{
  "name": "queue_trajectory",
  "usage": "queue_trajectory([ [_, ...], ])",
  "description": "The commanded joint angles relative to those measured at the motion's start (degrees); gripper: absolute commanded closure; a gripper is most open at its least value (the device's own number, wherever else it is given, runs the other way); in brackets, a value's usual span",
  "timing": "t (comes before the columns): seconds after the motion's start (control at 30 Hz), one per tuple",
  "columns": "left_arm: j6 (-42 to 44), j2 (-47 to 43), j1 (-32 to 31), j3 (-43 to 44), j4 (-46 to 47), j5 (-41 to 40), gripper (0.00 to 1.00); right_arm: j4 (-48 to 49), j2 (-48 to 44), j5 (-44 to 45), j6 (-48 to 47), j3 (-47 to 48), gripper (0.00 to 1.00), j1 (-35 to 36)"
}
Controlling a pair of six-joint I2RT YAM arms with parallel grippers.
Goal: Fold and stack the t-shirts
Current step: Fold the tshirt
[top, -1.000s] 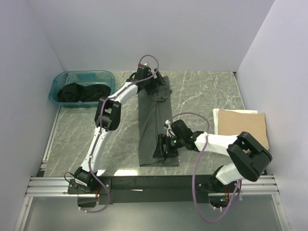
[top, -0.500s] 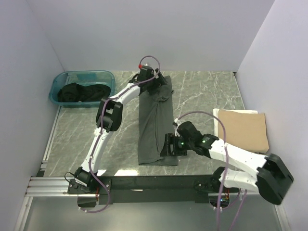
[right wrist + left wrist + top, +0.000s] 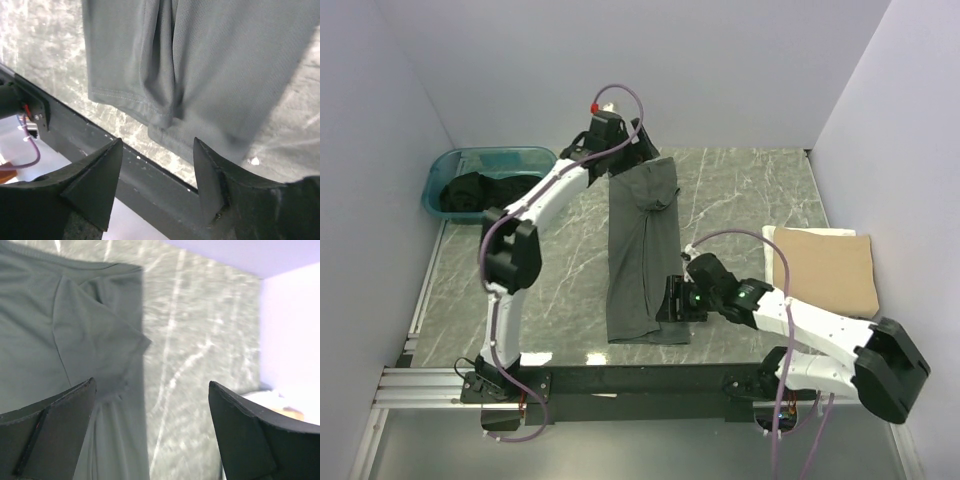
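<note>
Table (image 3: 750, 190): marble top, unchanged over the last second.

Grey-olive t-shirt (image 3: 642, 250): lies at table centre as a long narrow strip, already folded lengthwise, collar end at 12 o'clock and hem at 6 o'clock. A second ago my left arm covered the collar end. Now that end lies bare and flat, one sleeve tucked over the body. My reading is that the lengthwise fold is set and released, and the crosswise fold comes next.

Tan t-shirt (image 3: 825, 268): folded square at 3 o'clock, well apart from the strip. It looks like the base of the stack.

Teal tub (image 3: 545, 158): at 10 o'clock, with black t-shirts (image 3: 480, 192) bunched inside, untouched.

Left gripper (image 3: 150, 385): has lifted off the collar and drawn back toward 12 o'clock. Its jaws are spread as wide as they go, with nothing between them and no contact with the cloth.

Right gripper (image 3: 157, 142): sits low over the hem's 5 o'clock corner, where it was a second ago, though its arm has stretched out behind it. The jaws are apart but narrower than before. The hem edge (image 3: 160, 120) lies just ahead of the fingertips and is not yet pinched. Whether the pads brush the cloth I cannot tell.
</note>
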Motion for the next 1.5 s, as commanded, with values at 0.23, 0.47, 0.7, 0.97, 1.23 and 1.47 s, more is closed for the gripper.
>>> queue_trajectory([
  [0.23,6.36,-5.22,-0.95,-8.37,1.79,1.33,0.01,4.83,15.05,2.43,-2.03,8.75,0.39,1.88],
  [0.47,6.63,5.05,-1.03,-2.14,-0.75,2.65,0.00,5.28,20.68,1.72,-0.80,10.16,0.50,3.46],
  [0.7,6.01,11.66,-1.03,1.39,-1.46,3.18,0.01,4.83,22.01,2.08,-0.01,9.90,0.84,4.69],
  [0.97,5.48,14.82,-1.03,2.09,-2.25,1.25,0.01,3.87,17.00,1.38,3.94,6.91,0.95,8.29],
  [1.23,5.04,16.05,-0.94,3.67,-5.50,-1.22,0.01,5.88,14.71,1.11,9.92,2.51,0.94,10.93],
  [1.47,6.01,14.12,-0.95,1.13,-4.01,0.62,0.01,6.07,14.71,3.65,12.04,1.37,0.87,11.64],
])
